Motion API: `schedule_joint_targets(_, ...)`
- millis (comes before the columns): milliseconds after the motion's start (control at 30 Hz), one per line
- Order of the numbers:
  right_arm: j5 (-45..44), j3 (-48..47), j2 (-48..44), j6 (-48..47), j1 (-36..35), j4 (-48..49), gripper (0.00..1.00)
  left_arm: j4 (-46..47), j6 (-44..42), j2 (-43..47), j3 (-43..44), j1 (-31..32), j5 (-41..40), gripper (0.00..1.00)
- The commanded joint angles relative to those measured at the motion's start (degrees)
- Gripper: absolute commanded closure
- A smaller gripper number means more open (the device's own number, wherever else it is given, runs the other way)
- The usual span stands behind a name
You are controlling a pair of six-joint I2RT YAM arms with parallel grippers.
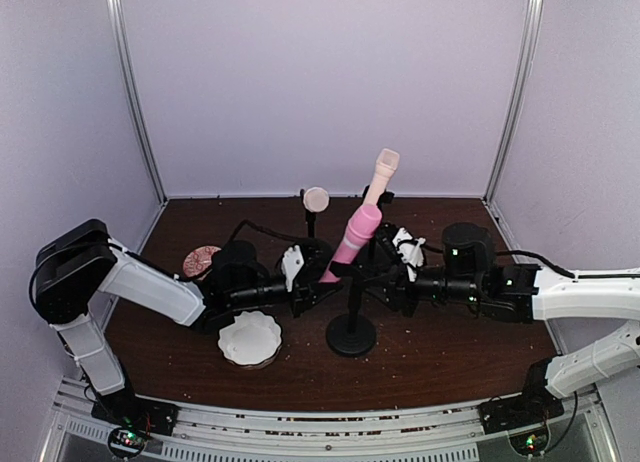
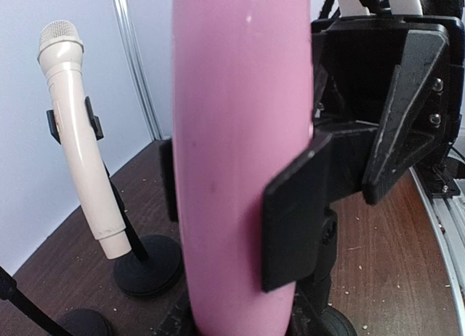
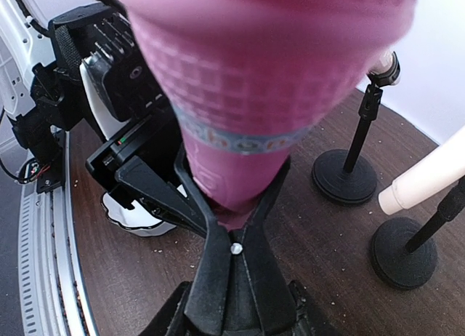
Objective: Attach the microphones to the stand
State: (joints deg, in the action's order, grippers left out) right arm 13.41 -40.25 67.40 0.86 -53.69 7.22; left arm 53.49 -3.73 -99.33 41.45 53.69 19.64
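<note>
left arm [image 1: 150, 287]: white shells, black joints | right arm [image 1: 585, 294]: same, green lights | cables: black, looped | left tool [image 1: 318, 275], right tool [image 1: 385, 272]: black angular plastic, silver screws

The pink mic [image 1: 352, 237] has a deeper pink head embossed with a fine grid, ringed by a pale band with blurred lettering. Its stand [image 1: 351, 334] is black. Behind the stand are a cream mic [image 1: 381, 177] and a second cream mic [image 1: 316, 197] — the one in the left wrist view has a whitish mesh head. Left of the stand is a white dish [image 1: 250, 339]; the table [image 1: 450, 352] is dark brown, flecked pale.
</note>
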Motion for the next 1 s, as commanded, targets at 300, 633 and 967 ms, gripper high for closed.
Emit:
schedule_joint_targets(300,-2.2,-1.2,-3.8,1.7,0.1,-2.3,0.3,0.7,-2.2,-1.6,1.6,1.7,1.0,1.0)
schedule_joint_targets(633,-3.3,-0.4,-10.4,2.6,0.1,-6.7,0.24,-3.3,1.0,0.0,2.2,1.7,-4.2,0.45)
schedule_joint_targets(967,-7.1,0.1,-15.6,3.0,0.1,-10.9,0.24,-11.2,-0.9,10.8,-3.4,1.8,-10.7,0.02)
